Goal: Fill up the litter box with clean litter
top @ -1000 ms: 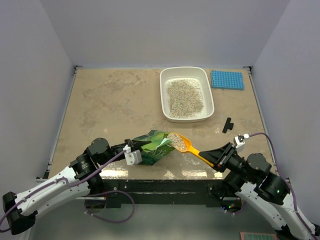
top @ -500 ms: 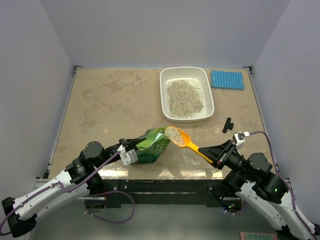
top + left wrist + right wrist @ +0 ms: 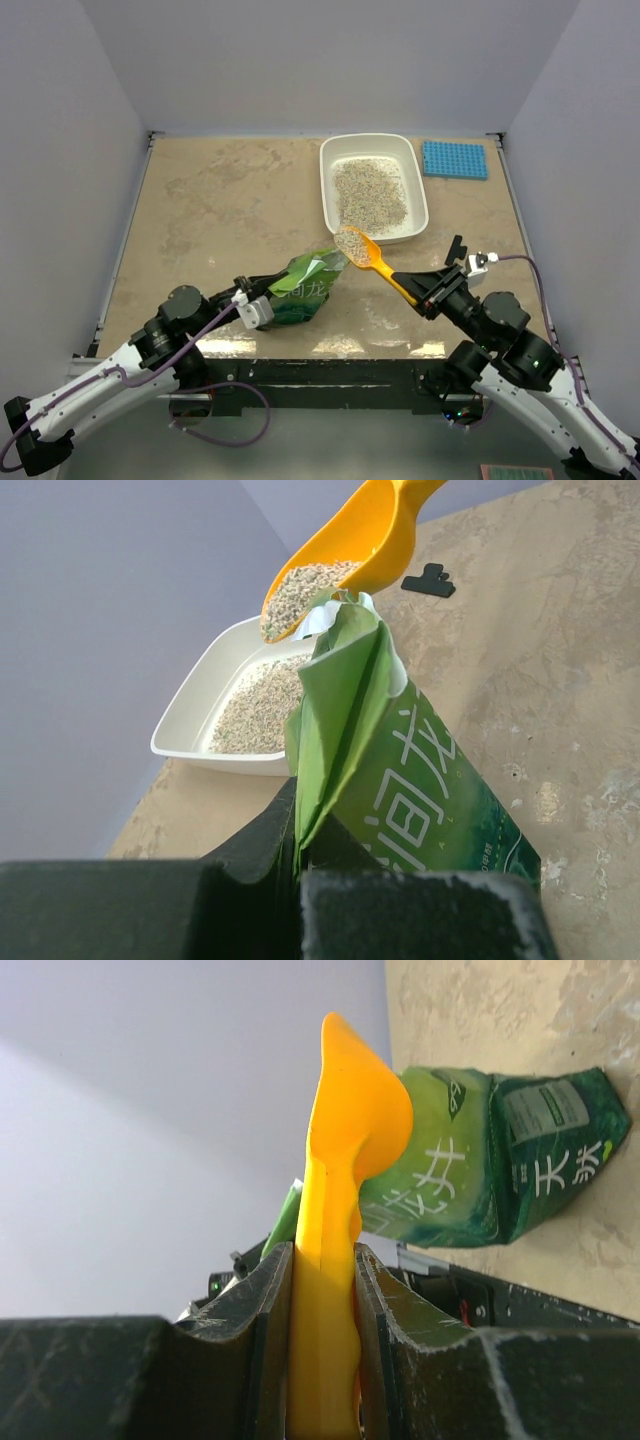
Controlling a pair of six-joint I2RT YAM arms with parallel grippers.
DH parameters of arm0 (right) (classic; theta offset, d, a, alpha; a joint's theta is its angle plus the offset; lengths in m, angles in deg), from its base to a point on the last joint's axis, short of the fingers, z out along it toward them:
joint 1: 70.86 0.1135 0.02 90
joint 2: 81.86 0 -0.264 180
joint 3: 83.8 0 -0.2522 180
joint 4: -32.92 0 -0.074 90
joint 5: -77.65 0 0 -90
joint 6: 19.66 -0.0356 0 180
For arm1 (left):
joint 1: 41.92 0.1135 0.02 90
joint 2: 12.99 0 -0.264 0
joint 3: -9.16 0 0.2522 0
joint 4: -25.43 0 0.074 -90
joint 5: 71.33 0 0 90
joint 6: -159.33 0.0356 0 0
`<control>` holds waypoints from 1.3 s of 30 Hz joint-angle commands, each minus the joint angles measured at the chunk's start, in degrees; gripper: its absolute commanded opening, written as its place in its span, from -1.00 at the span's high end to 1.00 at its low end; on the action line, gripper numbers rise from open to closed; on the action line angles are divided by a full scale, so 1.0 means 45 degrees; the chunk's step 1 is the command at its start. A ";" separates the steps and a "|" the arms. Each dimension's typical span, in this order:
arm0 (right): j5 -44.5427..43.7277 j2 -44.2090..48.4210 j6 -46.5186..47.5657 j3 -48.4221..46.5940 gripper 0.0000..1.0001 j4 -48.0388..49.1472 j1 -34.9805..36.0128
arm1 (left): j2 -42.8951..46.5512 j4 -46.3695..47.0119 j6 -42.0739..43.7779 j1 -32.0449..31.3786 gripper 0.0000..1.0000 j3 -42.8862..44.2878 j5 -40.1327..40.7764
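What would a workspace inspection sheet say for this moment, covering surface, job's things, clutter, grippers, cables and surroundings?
Surface: beige marbled table.
Job's things: litter box at the back, just right of the middle, partly filled with clean litter; orange scoop loaded, raised by the green bag, not yet over the box.
Clutter: blue mat beside the box; black clip near the right arm.
Grippers: left gripper shut on the bag; right gripper shut on the scoop handle.
Cables: purple cables run along both arms.
Surroundings: plain grey walls; nothing else seen.

Open tabletop [image 3: 220,200] left of litter box [image 3: 367,141], green bag [image 3: 305,288] near front edge, black clip [image 3: 456,248] at right
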 commanded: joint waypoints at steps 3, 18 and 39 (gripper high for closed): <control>-0.2376 -0.0594 -0.0101 -0.0532 1.00 0.1967 0.0036 | 0.0236 0.1953 -0.0050 0.0014 1.00 0.0116 0.0139; -0.6827 -0.3422 -0.1936 0.2904 1.00 0.7921 0.0017 | 0.0353 0.2656 -0.0363 -0.0006 1.00 -0.0334 -0.0330; -0.7553 -1.4397 0.8757 -0.3806 1.00 0.7655 -0.1799 | 0.0470 0.2501 -0.0071 -0.0005 1.00 -0.0373 0.0217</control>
